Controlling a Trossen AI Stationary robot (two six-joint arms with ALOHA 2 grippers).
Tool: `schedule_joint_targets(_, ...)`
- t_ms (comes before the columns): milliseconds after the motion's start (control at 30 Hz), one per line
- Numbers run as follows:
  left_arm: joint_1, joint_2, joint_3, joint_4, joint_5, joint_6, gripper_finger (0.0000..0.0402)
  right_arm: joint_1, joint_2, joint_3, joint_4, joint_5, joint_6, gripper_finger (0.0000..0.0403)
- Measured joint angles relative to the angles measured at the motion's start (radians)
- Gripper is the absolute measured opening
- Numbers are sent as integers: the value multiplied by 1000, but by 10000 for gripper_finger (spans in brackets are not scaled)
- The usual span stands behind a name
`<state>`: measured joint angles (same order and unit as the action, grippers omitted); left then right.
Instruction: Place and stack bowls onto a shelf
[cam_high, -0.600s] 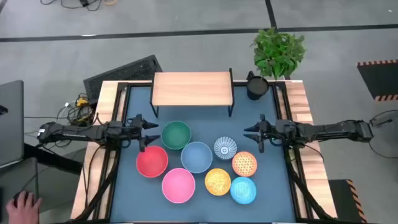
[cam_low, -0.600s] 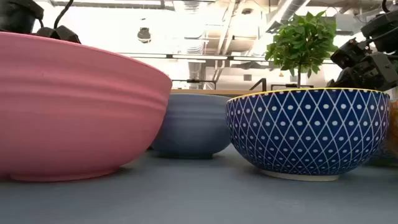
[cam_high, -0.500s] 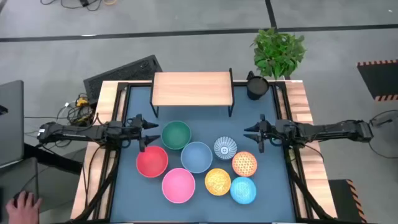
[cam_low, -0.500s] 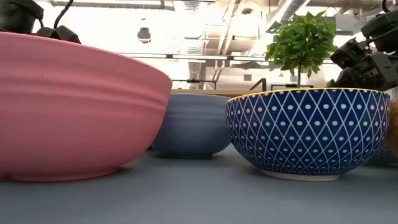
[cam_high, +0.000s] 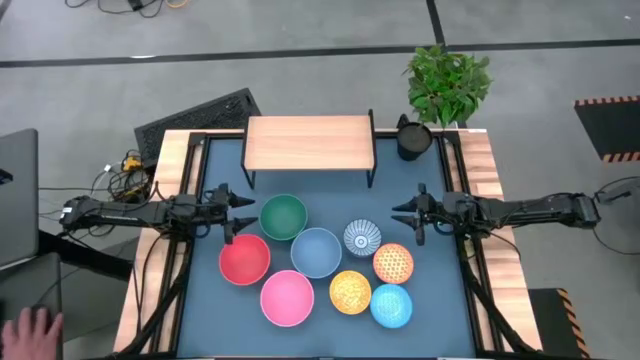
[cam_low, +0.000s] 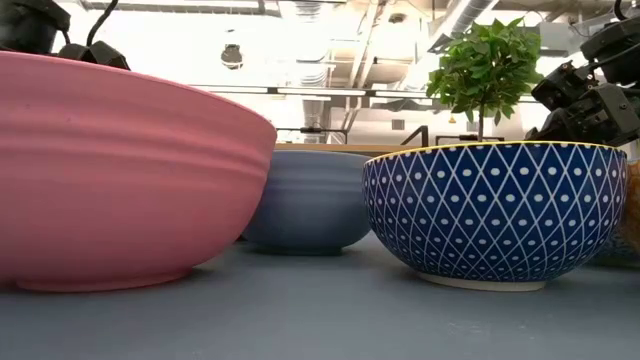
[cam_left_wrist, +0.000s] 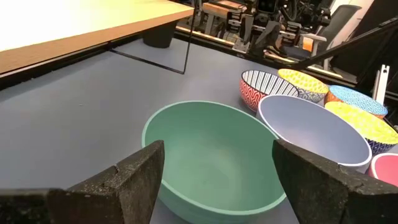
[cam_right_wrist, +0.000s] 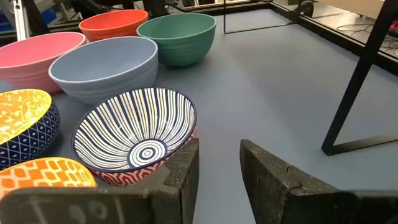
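green bowl (cam_left_wrist: 214, 158) just beyond left fingers (cam_left_wrist: 140, 177)

Bright even overhead light, soft shadows, blown-out ceiling glare in low view, sharp foreground

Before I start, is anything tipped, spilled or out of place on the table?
Nothing stands out. All eight bowls sit upright on the table, clustered before the empty shelf; the green bowl is nearest it. The left gripper and right gripper are open, holding nothing, at either side.
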<state>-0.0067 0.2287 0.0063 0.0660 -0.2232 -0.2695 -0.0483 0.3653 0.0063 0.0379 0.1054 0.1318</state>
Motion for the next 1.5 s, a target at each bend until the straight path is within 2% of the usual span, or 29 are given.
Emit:
schedule_joint_targets(1067, 0, 0, 0, 0, 0, -8, 283, 0, 0, 0, 0, 0, 0, 141)
schedule_joint_targets(1167, 0, 0, 0, 3, 1, -128, 283, 0, 0, 0, 0, 0, 0, 141)
schedule_joint_targets(1267, 0, 0, 0, 8, 7, -403, 283, 0, 0, 0, 0, 0, -9, 141)
schedule_joint_targets(1400, 0, 0, 0, 8, -17, -752, 283, -4, 0, 0, 15, 0, -145, 141)
schedule_joint_targets(1500, 0, 0, 0, 7, -28, -862, 283, 4, 0, 0, 87, -52, 4, 141)
